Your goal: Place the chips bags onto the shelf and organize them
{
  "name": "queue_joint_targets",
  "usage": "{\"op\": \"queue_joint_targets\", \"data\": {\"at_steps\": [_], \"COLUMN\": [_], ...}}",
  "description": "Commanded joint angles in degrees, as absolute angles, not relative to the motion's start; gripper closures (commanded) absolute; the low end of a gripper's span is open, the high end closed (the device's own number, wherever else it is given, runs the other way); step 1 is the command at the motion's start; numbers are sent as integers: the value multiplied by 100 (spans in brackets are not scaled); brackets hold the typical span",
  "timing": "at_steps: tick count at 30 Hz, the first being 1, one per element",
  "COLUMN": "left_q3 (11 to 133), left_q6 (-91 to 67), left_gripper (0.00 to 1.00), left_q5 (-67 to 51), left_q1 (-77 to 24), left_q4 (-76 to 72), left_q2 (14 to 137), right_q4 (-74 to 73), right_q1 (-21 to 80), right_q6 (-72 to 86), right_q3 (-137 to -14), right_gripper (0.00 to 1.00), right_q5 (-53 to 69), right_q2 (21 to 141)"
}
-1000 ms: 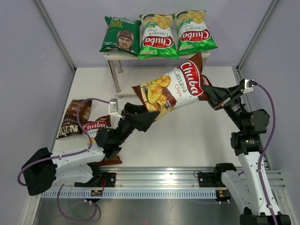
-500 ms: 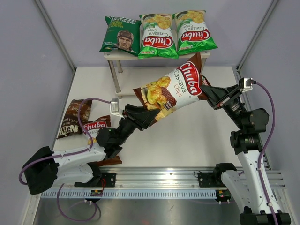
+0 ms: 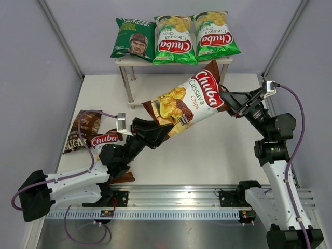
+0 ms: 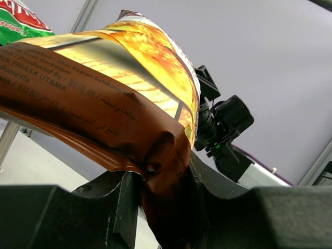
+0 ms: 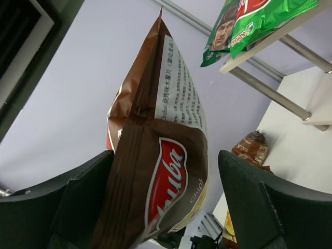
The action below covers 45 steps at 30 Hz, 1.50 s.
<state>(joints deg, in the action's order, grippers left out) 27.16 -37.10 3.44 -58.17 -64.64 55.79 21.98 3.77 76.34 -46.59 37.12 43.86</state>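
Top external view: the brown-and-white Chuba bag (image 3: 189,98) hung in the air just before the shelf (image 3: 122,60), stretched between your two arms. Your left gripper (image 3: 155,132) was pinched on its bottom seam; the left wrist view showed the foil crumpled between the jaws. Your right gripper (image 3: 228,98) stood wide about the top seam, gripping nothing. So the bag's whole weight rode on one end hold, and it was likely to droop or swing. The top board was filled by three green bags (image 3: 175,39), so the lower tier looked the place for it. You needed to lead slowly with the left arm, keep the bag level, and draw the right arm clear sideways.
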Motion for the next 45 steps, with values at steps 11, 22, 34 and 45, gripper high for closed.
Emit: {"op": "queue_joint_targets", "data": {"at_steps": [11, 22, 34, 45], "left_q3": [2303, 2662, 3489, 4104], "left_q6": [-2857, -3242, -3716, -4386], "left_gripper": [99, 100, 100, 100], "left_q5": [1274, 1916, 2451, 4113], "left_q1": [-5880, -5511, -4852, -4720], "left_q4": [-5011, -4333, -4457, -4763], "left_q2": [4729, 5553, 6556, 7822], "right_q4": [-526, -2029, -2759, -3392], "right_q1": [422, 422, 413, 422], "right_q6": [5503, 4386, 3876, 3498], "right_q3": [-5931, -6398, -6758, -7260], "right_gripper": [1, 1, 1, 1], "right_q5": [3050, 2514, 2153, 1960], "right_q2": [3859, 3331, 3006, 2619]}}
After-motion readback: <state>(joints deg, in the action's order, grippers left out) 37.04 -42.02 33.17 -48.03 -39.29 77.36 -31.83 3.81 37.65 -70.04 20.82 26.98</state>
